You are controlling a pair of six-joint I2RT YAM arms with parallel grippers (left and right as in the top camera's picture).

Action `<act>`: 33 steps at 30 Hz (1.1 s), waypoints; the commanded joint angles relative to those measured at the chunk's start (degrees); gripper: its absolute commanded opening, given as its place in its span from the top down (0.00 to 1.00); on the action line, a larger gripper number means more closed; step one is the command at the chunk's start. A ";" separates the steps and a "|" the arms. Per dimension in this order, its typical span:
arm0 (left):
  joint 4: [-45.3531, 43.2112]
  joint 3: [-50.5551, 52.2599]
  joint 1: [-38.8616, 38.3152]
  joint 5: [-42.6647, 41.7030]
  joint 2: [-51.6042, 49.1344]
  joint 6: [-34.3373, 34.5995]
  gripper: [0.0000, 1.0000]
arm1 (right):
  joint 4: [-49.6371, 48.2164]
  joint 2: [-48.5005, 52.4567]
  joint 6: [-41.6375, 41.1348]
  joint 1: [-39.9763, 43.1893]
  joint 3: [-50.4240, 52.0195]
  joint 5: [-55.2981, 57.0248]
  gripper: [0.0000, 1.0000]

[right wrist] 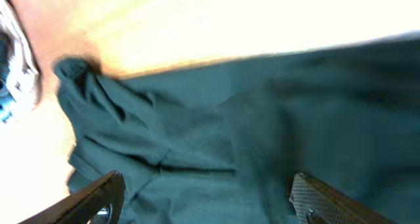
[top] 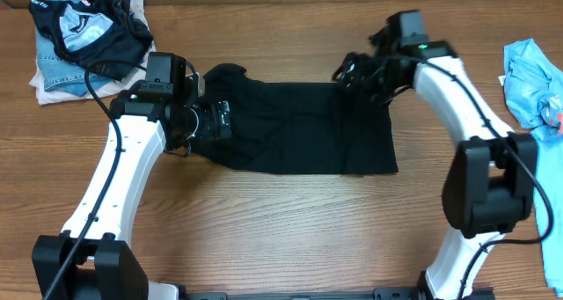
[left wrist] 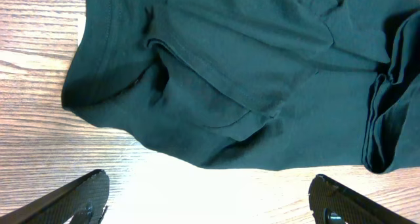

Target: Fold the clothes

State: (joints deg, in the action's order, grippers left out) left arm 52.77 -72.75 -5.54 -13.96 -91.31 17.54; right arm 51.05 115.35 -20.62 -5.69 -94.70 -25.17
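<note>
A black T-shirt (top: 299, 128) lies partly folded across the middle of the wooden table, with a rumpled sleeve at its left end. My left gripper (top: 220, 120) sits at that left end; the left wrist view shows it (left wrist: 210, 181) open over bare wood, just short of the shirt's edge (left wrist: 249, 73). My right gripper (top: 356, 71) is at the shirt's back right corner. In the right wrist view it (right wrist: 208, 179) stands open above the dark fabric (right wrist: 262, 119), and nothing is pinched between its fingers.
A pile of clothes (top: 88, 40) sits at the back left corner: black-and-pale-blue patterned, denim and white pieces. A light blue garment (top: 532, 80) lies at the right edge. Bare table (top: 290, 221) stretches in front of the shirt.
</note>
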 commanded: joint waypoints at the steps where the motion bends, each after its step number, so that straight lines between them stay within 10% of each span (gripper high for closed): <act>1: 0.15 -0.37 -0.17 -0.48 -0.13 -1.29 0.00 | 4.61 -5.42 4.39 3.32 -2.62 1.09 0.13; 22: 0.98 -0.37 -0.17 -0.50 -0.17 -1.27 0.00 | -4.35 2.47 12.09 -1.36 13.81 -4.28 0.30; 33: 0.98 -0.37 -0.17 -0.48 -0.17 -1.29 0.00 | -5.05 3.39 9.92 -5.49 12.33 -7.17 0.65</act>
State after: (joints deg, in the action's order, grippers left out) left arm 53.65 -72.75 -5.54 -13.96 -91.31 17.54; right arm 46.13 118.63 -9.78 -10.61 -80.99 -30.37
